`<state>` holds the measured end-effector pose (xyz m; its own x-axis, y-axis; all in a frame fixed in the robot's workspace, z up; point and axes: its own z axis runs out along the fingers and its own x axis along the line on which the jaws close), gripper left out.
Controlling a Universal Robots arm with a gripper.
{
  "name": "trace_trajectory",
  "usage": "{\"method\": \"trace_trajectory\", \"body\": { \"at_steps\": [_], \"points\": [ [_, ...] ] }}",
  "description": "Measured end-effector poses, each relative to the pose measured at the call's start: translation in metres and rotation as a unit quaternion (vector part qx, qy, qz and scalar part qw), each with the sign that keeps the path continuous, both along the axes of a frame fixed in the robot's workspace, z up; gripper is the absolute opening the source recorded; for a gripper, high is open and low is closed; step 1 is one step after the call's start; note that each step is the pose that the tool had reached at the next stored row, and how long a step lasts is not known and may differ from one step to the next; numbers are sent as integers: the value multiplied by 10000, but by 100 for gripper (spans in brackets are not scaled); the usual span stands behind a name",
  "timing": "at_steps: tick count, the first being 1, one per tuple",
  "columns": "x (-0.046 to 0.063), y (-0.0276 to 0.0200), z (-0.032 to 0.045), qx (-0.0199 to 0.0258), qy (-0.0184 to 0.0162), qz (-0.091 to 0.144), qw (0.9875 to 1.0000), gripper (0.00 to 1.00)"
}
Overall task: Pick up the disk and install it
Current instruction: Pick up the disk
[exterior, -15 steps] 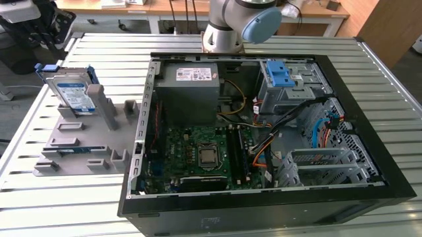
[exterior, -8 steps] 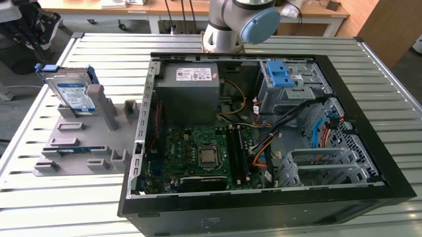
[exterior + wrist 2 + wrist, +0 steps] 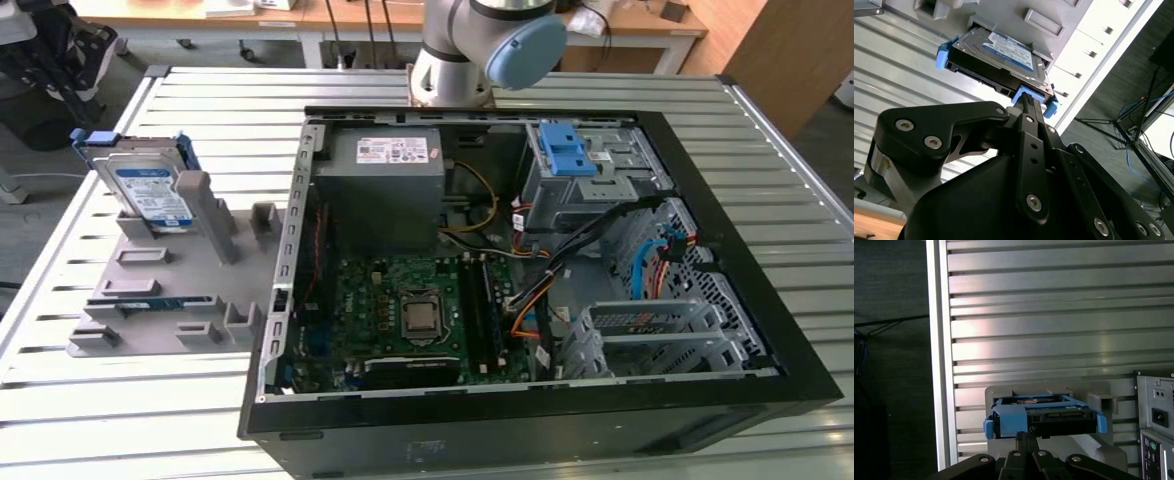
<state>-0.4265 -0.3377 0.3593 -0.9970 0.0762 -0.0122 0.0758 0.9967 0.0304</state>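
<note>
Bright, even light, glare on table (image 3: 974, 330)

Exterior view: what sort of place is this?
Probably a robotics lab or test workshop: a robot arm at a slatted aluminium table, an open desktop PC case on it, and a grey fixture holding the disk.

The disk (image 3: 144, 190) is a silver-grey metal drive with a white-and-blue label, framed by a blue plastic carrier whose tabs jut out at its ends. It stands on edge, leaning back a little with the label side up. It sits in a slot at the far corner of the grey fixture (image 3: 160, 290), on the exterior view's left. In the first wrist view its dark connector edge (image 3: 1059, 416) shows.
</note>
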Motion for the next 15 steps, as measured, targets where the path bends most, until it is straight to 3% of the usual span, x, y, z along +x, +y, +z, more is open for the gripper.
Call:
{"method": "trace_trajectory", "body": {
  "at_steps": [10,15],
  "points": [
    [-8,0,0,0,0,37,10000,11],
    [-8,0,-2,0,0,446,9990,11]
  ]
}}
